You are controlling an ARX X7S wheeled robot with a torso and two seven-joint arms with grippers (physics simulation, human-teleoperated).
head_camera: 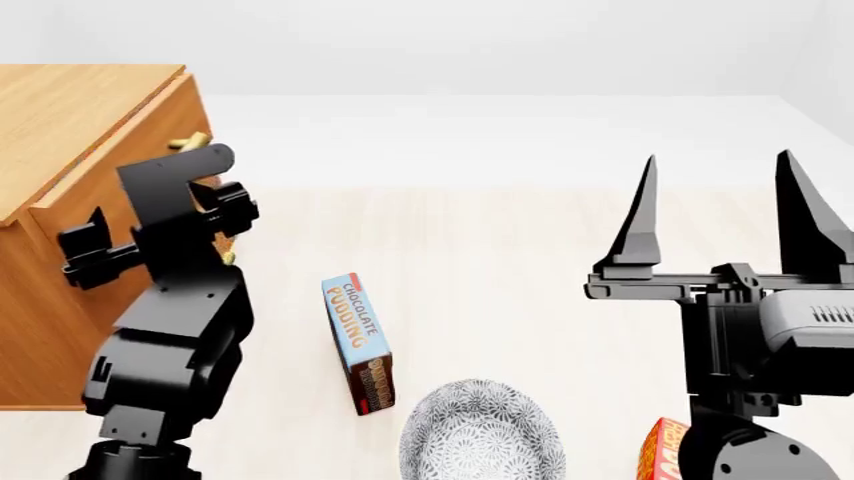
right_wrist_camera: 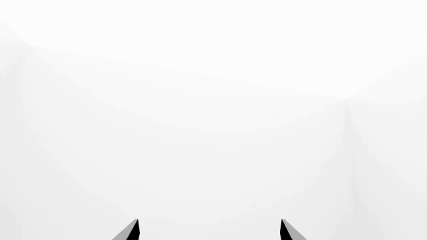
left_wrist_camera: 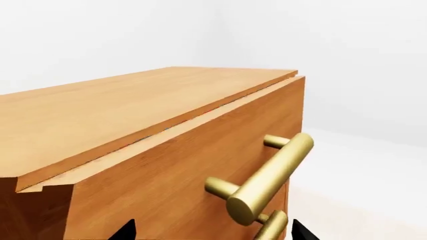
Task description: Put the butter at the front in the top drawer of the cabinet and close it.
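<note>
The butter [head_camera: 663, 450] shows only as a red corner w/ yellow letters at the lower right edge of the head view, partly hidden behind the right arm, just right of a patterned grey bowl [head_camera: 481, 432].

From left to right in the head view: the cabinet [head_camera: 67, 150] fills the upper left and left edge. Its top drawer [head_camera: 100, 200] looks pulled out a little; in the left wrist view there is a thin gap betw. the cabinet top and the drawer front [left_wrist_camera: 167, 175]. The brass handle [left_wrist_camera: 270, 177] sits in the lower centre of that view, w/ the tips of the left gripper [left_wrist_camera: 212, 232] at the bottom edge on both sides of it, spread apart and not touching it. In the head view the left gripper [head_camera: 214, 215] is in front of the cabinet, near the handle.

In the centre, lower half, a blue CHOCOLATE PUDDING box [head_camera: 358, 340] lies on the pale desk [head_camera: 507, 260], apart from the cabinet, near the bowl.

On the right, the right gripper [head_camera: 727, 215] points up, its two black fingers [head_camera: 638, 215] wide open, holding nothing. The right wrist view shows only white background and the two tips.
</note>
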